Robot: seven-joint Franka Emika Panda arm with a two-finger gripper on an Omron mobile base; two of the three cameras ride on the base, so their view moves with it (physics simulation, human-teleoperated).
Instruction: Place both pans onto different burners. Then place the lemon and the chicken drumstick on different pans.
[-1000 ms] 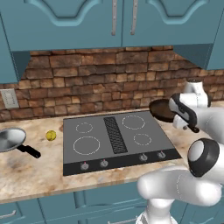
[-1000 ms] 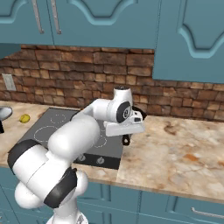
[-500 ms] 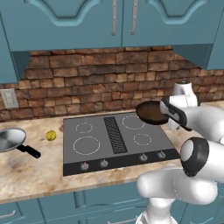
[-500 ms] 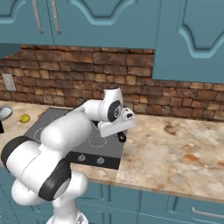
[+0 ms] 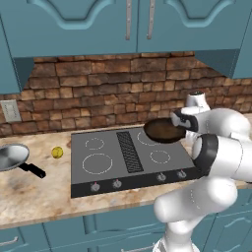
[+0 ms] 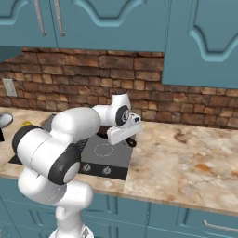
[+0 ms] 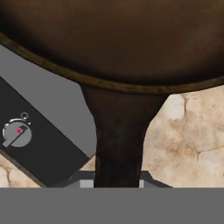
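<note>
A teal kitchen: the cooktop (image 5: 130,155) sits mid-frame with all 4 burners bare. The gripper (image 5: 181,123) pinches the dark brown pan (image 5: 164,131) by its handle above the upper-right burner. The silver pan (image 5: 11,157) and lemon (image 5: 57,152) wait at left; 0 placements done.

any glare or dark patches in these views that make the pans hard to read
Left base view: the silver pan carries a pale sheen, the brown pan reads dark but with a clear outline over the cooktop. Hand view: the brown pan darkens toward the lower rim, with little surface detail. Right base view: evenly lit, no glare.
</note>
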